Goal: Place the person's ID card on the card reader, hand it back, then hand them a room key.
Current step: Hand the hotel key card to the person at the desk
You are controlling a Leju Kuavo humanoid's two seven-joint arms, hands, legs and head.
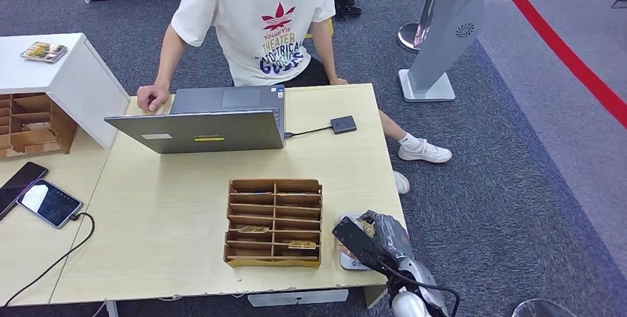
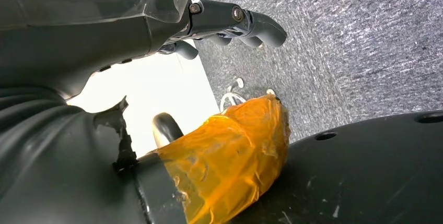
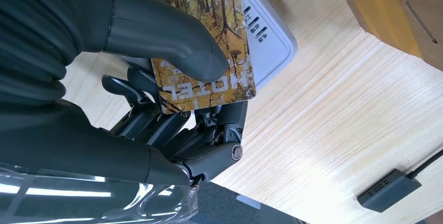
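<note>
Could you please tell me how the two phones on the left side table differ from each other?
The near phone has a lit, pale screen, while the far phone is dark. The near phone has a black cable running from it; no cable is seen on the far phone, which runs off the picture's edge. Both lie flat, side by side.

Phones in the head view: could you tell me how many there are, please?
2: a dark phone at the far left edge of the table, and a lit-screen phone right beside it, with a cable plugged in. Others may lie beyond the frame.
</note>
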